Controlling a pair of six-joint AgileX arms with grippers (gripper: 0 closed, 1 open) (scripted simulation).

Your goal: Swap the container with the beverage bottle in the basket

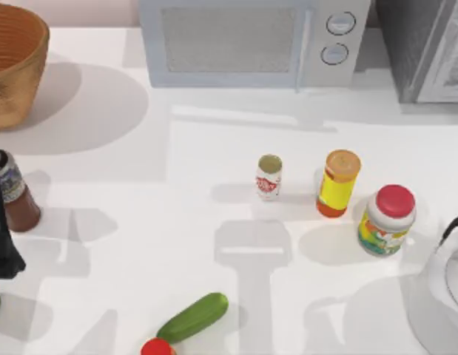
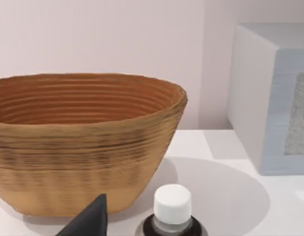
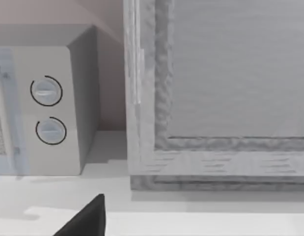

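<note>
One beverage bottle (image 1: 12, 194) stands upright by your left gripper (image 1: 3, 244), cap up, outside the basket (image 1: 14, 66); finger state unclear.

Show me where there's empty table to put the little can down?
Bare table lies between the basket and the container, in front of the microwave. Another patch lies between the beverage bottle and cucumber. It's crowded rightward: yellow tube, red-lidded jar, kettle.

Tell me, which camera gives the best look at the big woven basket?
The left wrist view: the basket appears nearly whole there, side wall and ribbed inside. The top view catches part of it at its left corner.
</note>
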